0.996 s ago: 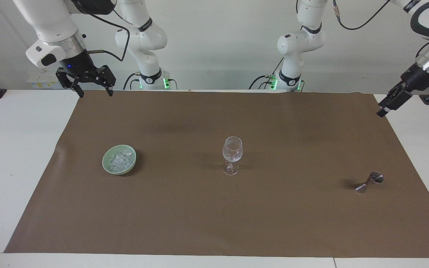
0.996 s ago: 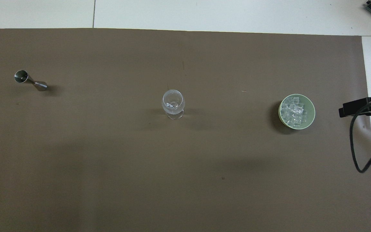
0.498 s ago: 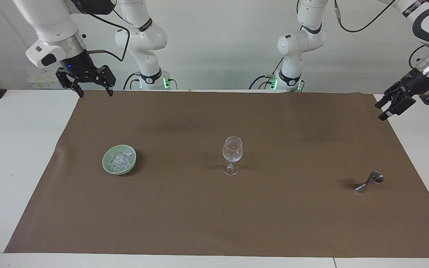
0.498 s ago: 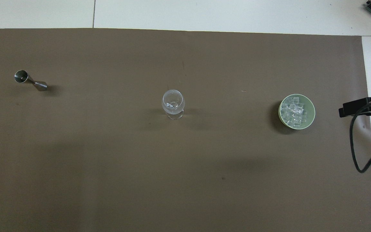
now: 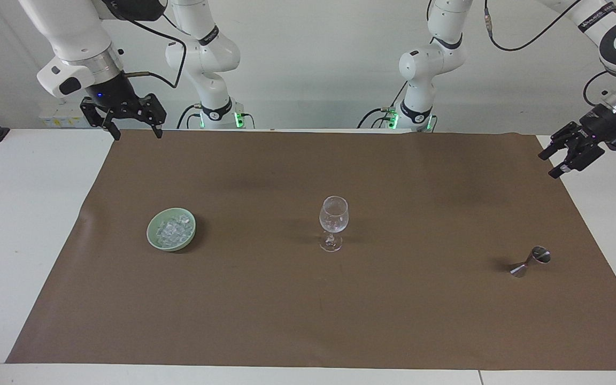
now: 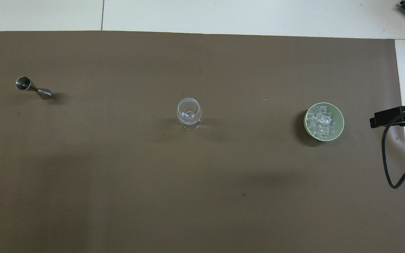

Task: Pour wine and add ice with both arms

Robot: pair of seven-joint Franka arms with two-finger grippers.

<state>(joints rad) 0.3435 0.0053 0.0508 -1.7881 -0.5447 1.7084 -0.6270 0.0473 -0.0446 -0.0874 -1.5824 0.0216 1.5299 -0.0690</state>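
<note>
Glassy whitish ice [image 5: 173, 230] heaped in a pale green bowl [image 5: 156, 238], sitting on the brown mat [image 5: 308, 321] toward the right arm's end of the table, well in from the mat's edges. Beside it, mid-mat, an upright wine glass [image 5: 333, 220], seemingly empty; toward the left arm's end, a steel jigger [image 5: 530, 262] standing upright, open cup on top. Right gripper [image 5: 135, 130] up over the middle of the mat's short edge at its own end, fingers spread and holding nothing, bowl lying out from it toward the table's middle: plainly the closer arm for the ice. Left gripper [image 5: 559, 163] over the mat's edge at the other end, jaws apart and empty, jigger standing farther in on the mat. Nothing grasped yet; likely first a reach outward and down.
</note>
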